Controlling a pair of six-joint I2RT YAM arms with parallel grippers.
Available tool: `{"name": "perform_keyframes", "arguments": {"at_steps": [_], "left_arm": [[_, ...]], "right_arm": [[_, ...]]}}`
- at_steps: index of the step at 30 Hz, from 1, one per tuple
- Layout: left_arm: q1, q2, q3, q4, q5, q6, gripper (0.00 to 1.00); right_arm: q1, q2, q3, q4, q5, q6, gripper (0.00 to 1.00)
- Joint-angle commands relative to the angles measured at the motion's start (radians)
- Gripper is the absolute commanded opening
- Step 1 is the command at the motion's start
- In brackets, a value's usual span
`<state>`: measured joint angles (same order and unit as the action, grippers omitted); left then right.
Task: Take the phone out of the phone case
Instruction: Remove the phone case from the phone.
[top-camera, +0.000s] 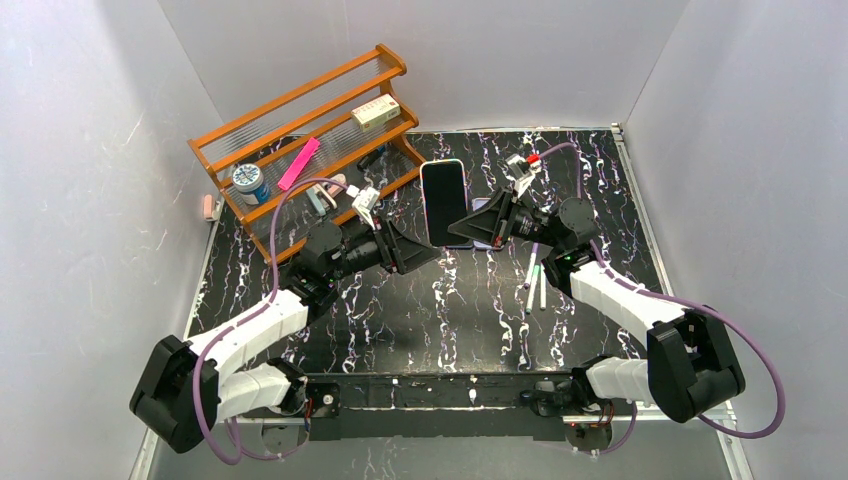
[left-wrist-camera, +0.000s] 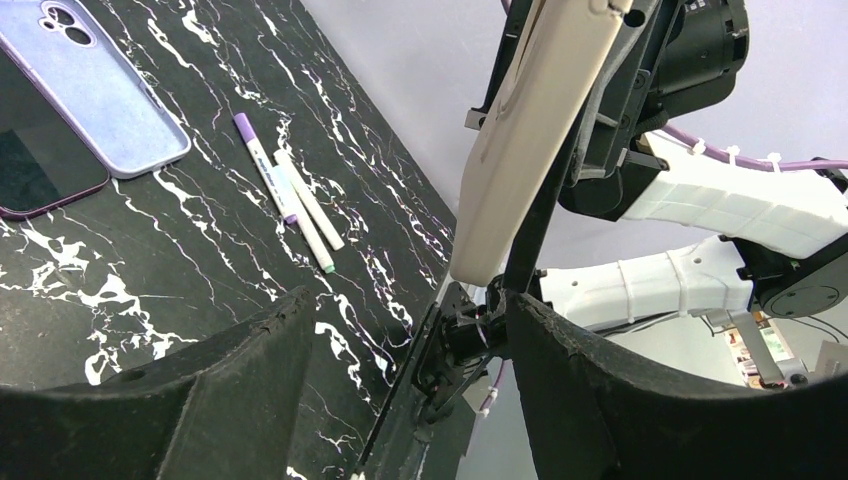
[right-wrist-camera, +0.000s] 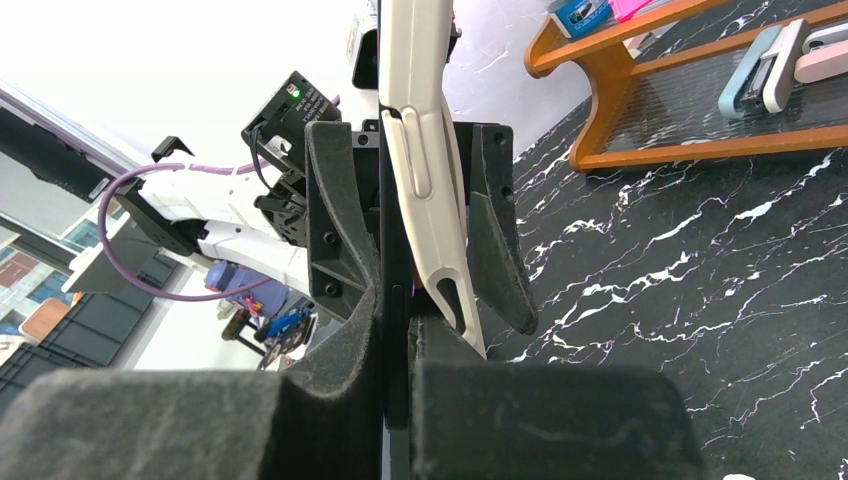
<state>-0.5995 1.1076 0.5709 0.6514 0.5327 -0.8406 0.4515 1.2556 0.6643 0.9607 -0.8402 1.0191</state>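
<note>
— over the far middle of the table (top-camera: 420, 320), in the top view, what sits between the arms?
— the phone (top-camera: 443, 200), dark screen towards the camera, pale rim all round, held off the marble. the right gripper (top-camera: 468, 226) is at its right edge and the left gripper (top-camera: 418, 252) is by its lower left corner. a lilac case (top-camera: 482, 208) lies flat, partly hidden under the right gripper. three pens (top-camera: 535, 282) lie near it, and a wooden rack (top-camera: 300, 130) stands at the far left.
— and from the left wrist?
— the left fingers (left-wrist-camera: 200, 400) stand wide apart with nothing between them. beyond their gap hangs the cream case (left-wrist-camera: 535, 130), tilted. a thin dark edge runs down behind it, past the case's lower end. on the table the lilac case (left-wrist-camera: 100, 85) lies back up, camera holes showing, just beside a dark slab (left-wrist-camera: 35, 165) with a purple rim. the pens (left-wrist-camera: 290, 195) lie nearer.
— and the right wrist?
— the right fingers (right-wrist-camera: 550, 420) are pressed together on that thin dark edge, which is the phone seen edge-on. the cream case (right-wrist-camera: 425, 190) rises just beside it, side button showing, its lower tip standing off from the dark edge. the left fingers flank both, one on each side, held apart. whether they touch, i cannot tell.
</note>
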Motion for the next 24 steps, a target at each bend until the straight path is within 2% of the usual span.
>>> {"name": "perform_keyframes", "arguments": {"at_steps": [1, 14, 24], "left_arm": [[-0.005, -0.009, 0.03, 0.03, -0.005, 0.014, 0.67], [-0.005, 0.029, 0.048, -0.014, -0.104, 0.026, 0.65], [-0.005, 0.052, 0.096, 0.101, -0.042, -0.042, 0.65]], "right_arm": [[-0.004, -0.038, 0.029, 0.105, 0.009, 0.009, 0.01], [-0.004, -0.064, 0.014, 0.108, -0.015, 0.021, 0.01], [-0.004, -0.061, -0.004, 0.107, -0.03, 0.027, 0.01]]}}
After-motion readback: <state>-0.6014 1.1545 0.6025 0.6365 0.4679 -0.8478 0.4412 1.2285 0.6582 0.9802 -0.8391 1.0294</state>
